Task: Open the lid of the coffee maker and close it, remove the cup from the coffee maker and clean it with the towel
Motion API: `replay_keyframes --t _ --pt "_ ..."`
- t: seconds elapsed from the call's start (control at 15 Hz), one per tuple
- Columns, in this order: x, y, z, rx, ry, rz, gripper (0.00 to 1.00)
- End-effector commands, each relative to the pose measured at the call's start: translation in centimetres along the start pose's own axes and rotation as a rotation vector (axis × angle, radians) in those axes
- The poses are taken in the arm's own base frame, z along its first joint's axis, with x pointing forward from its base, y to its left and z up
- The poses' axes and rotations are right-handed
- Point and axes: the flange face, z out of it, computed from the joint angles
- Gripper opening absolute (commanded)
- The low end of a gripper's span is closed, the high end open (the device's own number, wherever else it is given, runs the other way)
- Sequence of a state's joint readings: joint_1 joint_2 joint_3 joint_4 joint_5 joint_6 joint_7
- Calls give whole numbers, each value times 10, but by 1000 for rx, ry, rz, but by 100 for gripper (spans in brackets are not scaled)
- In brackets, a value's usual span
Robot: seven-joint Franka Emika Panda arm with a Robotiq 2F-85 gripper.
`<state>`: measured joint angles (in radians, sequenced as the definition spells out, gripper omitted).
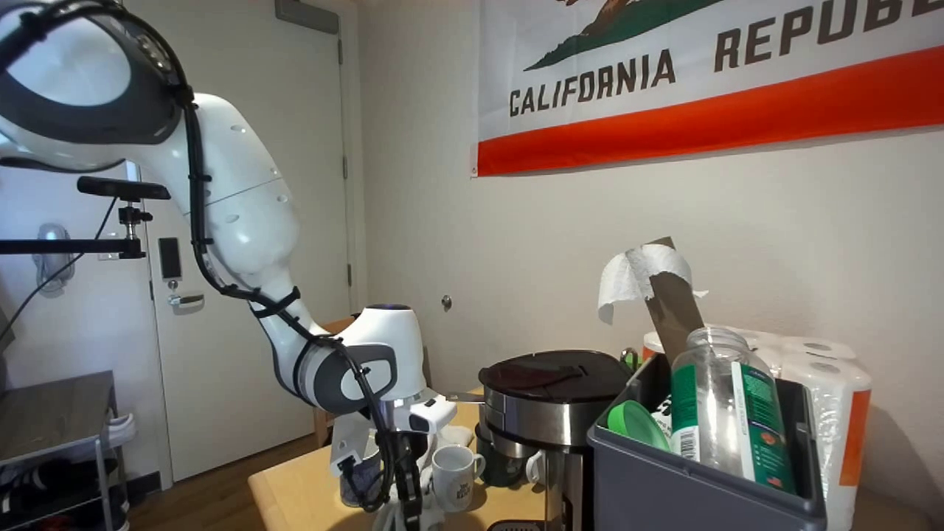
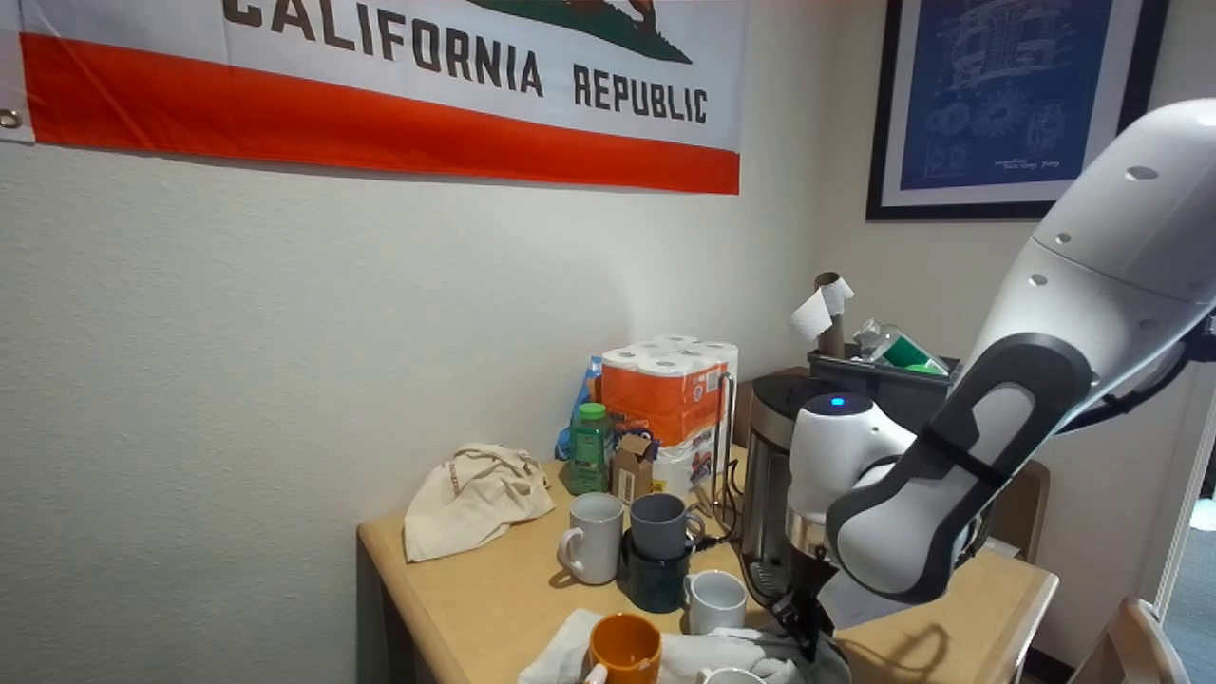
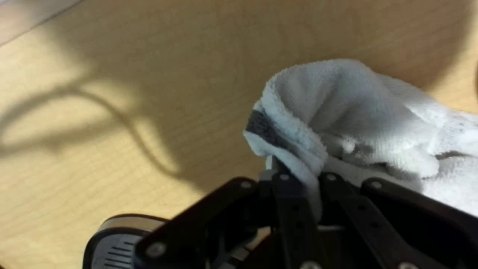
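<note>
The gripper [image 3: 305,181] stood narrow, pinching a fold of the white towel [image 3: 351,104] low over the wooden table [image 2: 494,589]. A dark stripe [image 3: 264,129] showed near the pinched part, and the rest of the towel lay rumpled on the table, trailing off to 1 side. The coffee maker [image 1: 532,422] stood close by, its dark lid [image 1: 557,372] flat over the top; its slotted drip tray [image 3: 121,248] showed at the bottom of the wrist view.

In an exterior view an orange mug [image 2: 625,654] stood upright with the towel showing on 2 sides of it, and a white mug [image 2: 717,605] stood just behind the towel. Farther back a gray mug [image 2: 657,527] sat on top of a dark mug [image 2: 655,579], and just beside those 2 stood a tall pale mug [image 2: 597,538]. (Which of these mugs was the coffee maker's own I could not tell; the arm [image 2: 936,518] covered part of the coffee maker there.) A beige cloth [image 2: 480,503] lay heaped by the wall [image 2: 237,332], and a green bottle [image 2: 591,454] stood near it.
</note>
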<state>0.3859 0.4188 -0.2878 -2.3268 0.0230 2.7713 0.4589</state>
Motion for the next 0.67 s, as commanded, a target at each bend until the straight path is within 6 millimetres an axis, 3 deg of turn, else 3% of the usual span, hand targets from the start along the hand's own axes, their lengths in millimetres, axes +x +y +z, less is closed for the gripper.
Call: replay_keyframes --t 0.0,0.33,0.6 --pt "0 3 -57 60 -32 -31 5" --pt "-1 1 -123 150 -49 -95 5" --pt "-9 -4 -158 265 -118 -214 5"
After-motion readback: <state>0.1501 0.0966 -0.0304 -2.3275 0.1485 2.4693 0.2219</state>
